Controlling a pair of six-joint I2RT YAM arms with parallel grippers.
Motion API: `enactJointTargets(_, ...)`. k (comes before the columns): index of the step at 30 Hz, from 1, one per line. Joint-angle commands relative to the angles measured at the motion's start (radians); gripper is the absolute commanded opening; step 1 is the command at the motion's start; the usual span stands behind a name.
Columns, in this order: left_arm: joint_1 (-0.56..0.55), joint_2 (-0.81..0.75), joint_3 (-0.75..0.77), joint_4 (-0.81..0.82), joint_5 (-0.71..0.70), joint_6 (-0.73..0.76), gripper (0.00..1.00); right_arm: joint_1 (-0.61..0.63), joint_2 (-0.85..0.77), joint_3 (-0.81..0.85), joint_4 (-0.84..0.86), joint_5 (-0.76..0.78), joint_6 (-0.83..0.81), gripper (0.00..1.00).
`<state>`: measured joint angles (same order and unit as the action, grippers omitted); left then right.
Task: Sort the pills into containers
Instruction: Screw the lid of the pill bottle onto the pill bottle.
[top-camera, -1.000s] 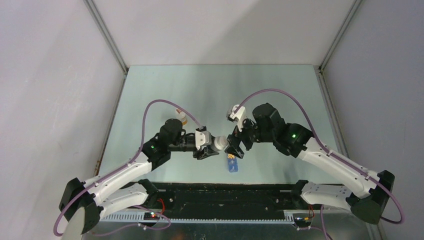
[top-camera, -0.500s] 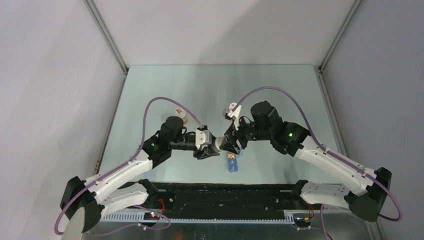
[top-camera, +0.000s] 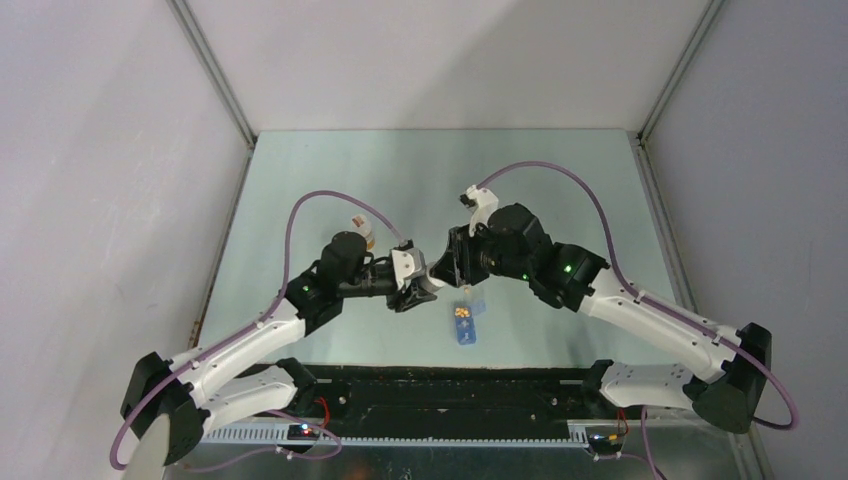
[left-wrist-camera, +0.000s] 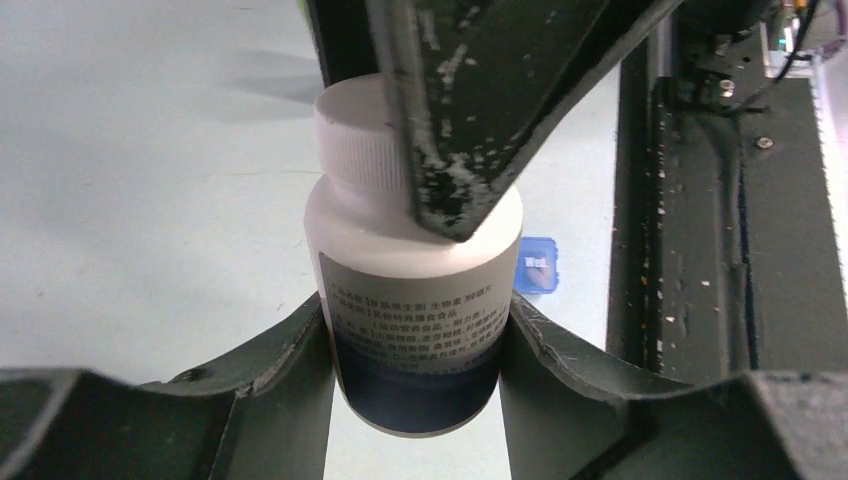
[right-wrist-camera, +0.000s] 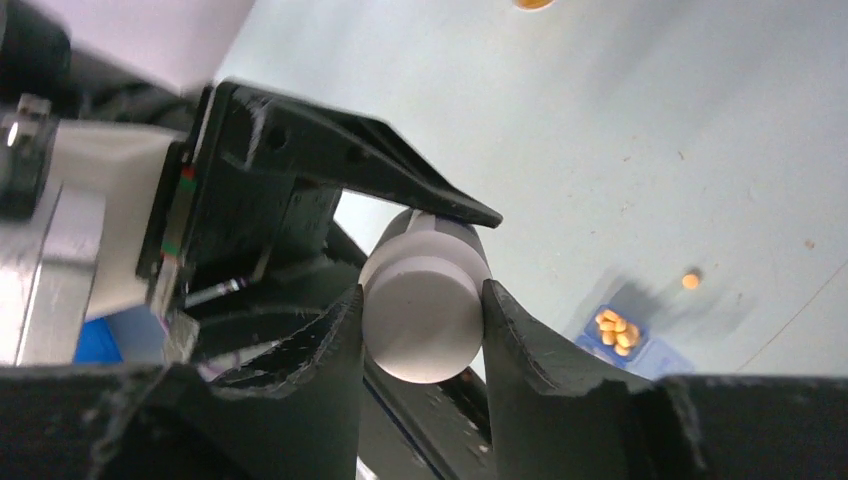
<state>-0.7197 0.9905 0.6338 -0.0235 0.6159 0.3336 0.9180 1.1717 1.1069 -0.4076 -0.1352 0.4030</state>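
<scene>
Pills (right-wrist-camera: 615, 332): tiny round orange-yellow tablets, a small heap of them. They lie in one open compartment of the small translucent blue rectangular pill box (top-camera: 466, 338), toward the box's far end in the top view. One loose tablet (right-wrist-camera: 690, 281) lies on the pale green table (top-camera: 560, 200), just beside the box.

White round plastic bottle (left-wrist-camera: 415, 300): it is held off the table just beyond the box's far end, on the left arm's side. Its long axis is roughly level. Its white ribbed screw cap (right-wrist-camera: 425, 305) points at the right arm, whose wrist camera sees it end-on.

Left gripper (left-wrist-camera: 415, 312): clamped on the bottle's body, one finger on each side of the label.

Right gripper (right-wrist-camera: 423, 295): closed on the cap, a finger pressed against each side.

Your call, as I read it: the cap comes off next. The twist turns on the bottle's long axis, and both grippers already line up along it, head to head.

With the cap off, the mouth faces away from the left arm, and the box sits just nearward of it. The left arm holds the bottle, so it does the pouring. Watch the level bottle, because tablets could roll out short of the box.
</scene>
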Motion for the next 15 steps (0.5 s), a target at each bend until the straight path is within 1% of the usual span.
enactJointTargets(1, -0.014, -0.022, -0.007, 0.133, -0.115, 0.013, 0.00, 0.029, 0.011, 0.028, 0.094, 0.335, 0.445, 0.00)
enactJointTargets(3, -0.014, -0.028, -0.012, 0.130, -0.128, 0.015, 0.00, 0.035, 0.005, 0.013, 0.148, 0.311, 0.439, 0.25)
enactJointTargets(4, -0.014, -0.030, -0.013, 0.127, -0.131, 0.017, 0.00, 0.035, -0.002, 0.011, 0.156, 0.282, 0.425, 0.54)
enactJointTargets(5, -0.014, -0.032, -0.014, 0.119, -0.131, 0.018, 0.00, 0.032, -0.008, 0.011, 0.160, 0.274, 0.387, 0.65)
enactJointTargets(6, -0.014, -0.033, -0.014, 0.113, -0.132, 0.020, 0.00, 0.028, -0.022, 0.010, 0.160, 0.255, 0.360, 0.81)
enactJointTargets(8, -0.014, -0.032, -0.014, 0.107, -0.130, 0.020, 0.00, 0.012, -0.050, 0.011, 0.145, 0.203, 0.265, 0.90)
enactJointTargets(9, -0.014, -0.031, -0.014, 0.105, -0.127, 0.021, 0.00, -0.004, -0.062, 0.010, 0.123, 0.182, 0.202, 0.91)
enactJointTargets(11, -0.014, -0.031, -0.012, 0.100, -0.117, 0.023, 0.00, -0.031, -0.105, 0.007, 0.095, 0.099, 0.093, 0.91)
enactJointTargets(12, -0.014, -0.028, -0.011, 0.094, -0.108, 0.025, 0.00, -0.045, -0.115, 0.003, 0.086, 0.026, 0.004, 0.89)
enactJointTargets(15, -0.015, -0.021, 0.000, 0.078, -0.083, 0.034, 0.00, -0.062, -0.136, 0.002, 0.015, -0.084, -0.150, 0.85)
